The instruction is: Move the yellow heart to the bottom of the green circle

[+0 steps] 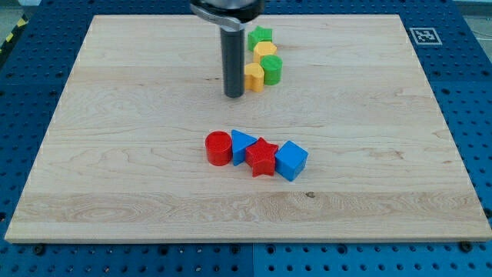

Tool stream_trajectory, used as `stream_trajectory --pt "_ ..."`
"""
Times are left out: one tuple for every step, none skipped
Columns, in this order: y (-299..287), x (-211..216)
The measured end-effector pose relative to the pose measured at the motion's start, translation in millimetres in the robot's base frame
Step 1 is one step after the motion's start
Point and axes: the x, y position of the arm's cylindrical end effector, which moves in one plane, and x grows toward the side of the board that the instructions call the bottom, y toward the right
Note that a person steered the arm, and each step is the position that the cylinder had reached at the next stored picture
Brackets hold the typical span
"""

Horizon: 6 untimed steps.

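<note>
The yellow heart (pixel 254 78) lies near the view's top centre, touching the left side of the green circle (pixel 272 69). My tip (pixel 234 95) is right beside the yellow heart, on its left and slightly lower. The rod rises from there to the view's top edge. A yellow hexagon (pixel 265 51) sits just above the green circle, and a green star (pixel 260 36) sits above that.
A row of blocks lies at the board's middle: a red cylinder (pixel 218 148), a blue triangle (pixel 243 144), a red star (pixel 263 157) and a blue cube (pixel 290 160). The wooden board (pixel 115 154) lies on a blue perforated table.
</note>
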Motion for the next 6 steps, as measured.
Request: stream_trajectory --pt "-7.5 -32.8" --pt "-2.9 -47.8" --pt "9.2 -30.7" --pt "19.1 -11.1" --pt "30.2 -7.2" --pt "34.3 -5.3"
